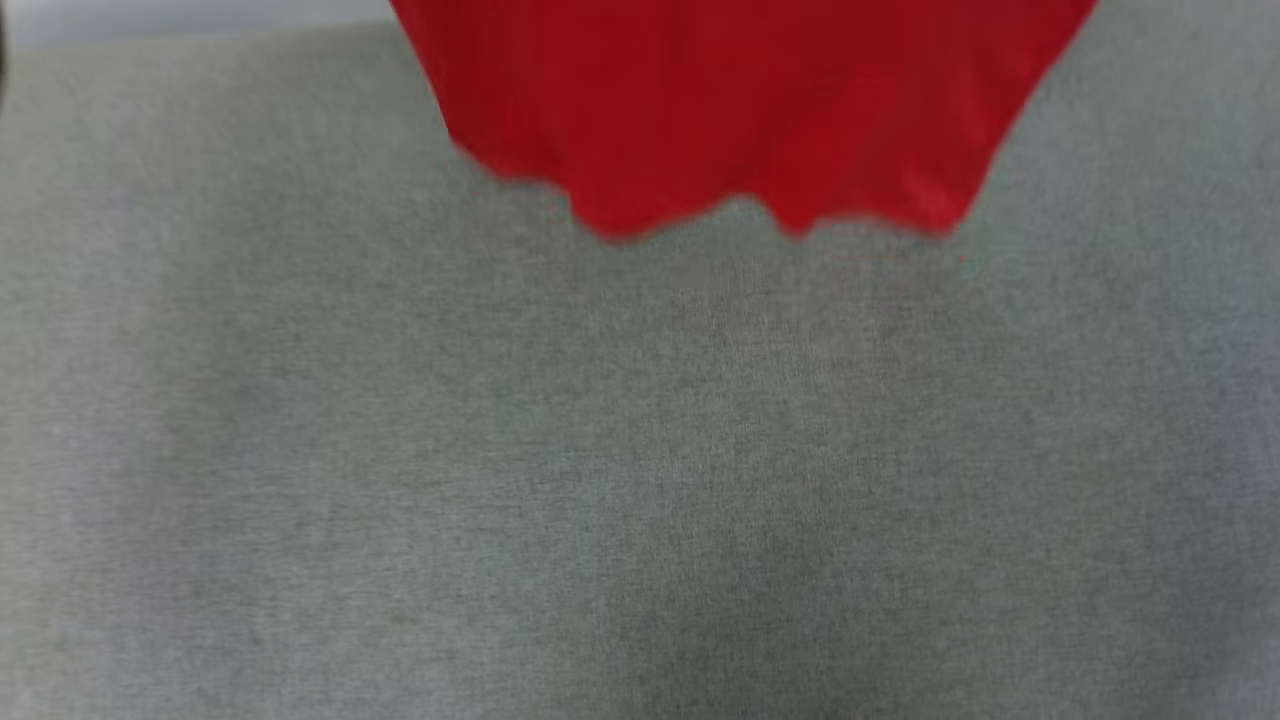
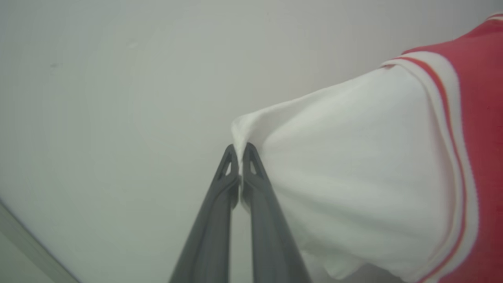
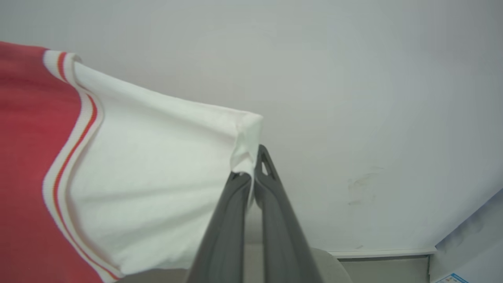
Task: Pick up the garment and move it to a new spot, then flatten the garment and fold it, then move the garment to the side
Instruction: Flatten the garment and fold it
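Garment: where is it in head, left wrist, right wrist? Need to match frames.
Head: garment hangs from top edge, centre; red hem against the grey surface.
Left wrist: right half; white sleeve pinched by left gripper.
Right wrist: left half; other sleeve pinched by right gripper.
Shared landmark: red body; striped trim in both wrist views.

A grey, heathered cloth surface (image 1: pixel 640 480) spreads across the middle and lower frame of the head view, with a paler band (image 1: pixel 180 15) along the upper left edge. In the left wrist view a plain pale wall (image 2: pixel 118 98) has a lighter strip (image 2: pixel 27 243) crossing the lower left corner. The right wrist view's wall (image 3: pixel 353 78) carries faint scuff marks (image 3: pixel 361 182) right of centre, above a white baseboard (image 3: pixel 385 252) at lower right.
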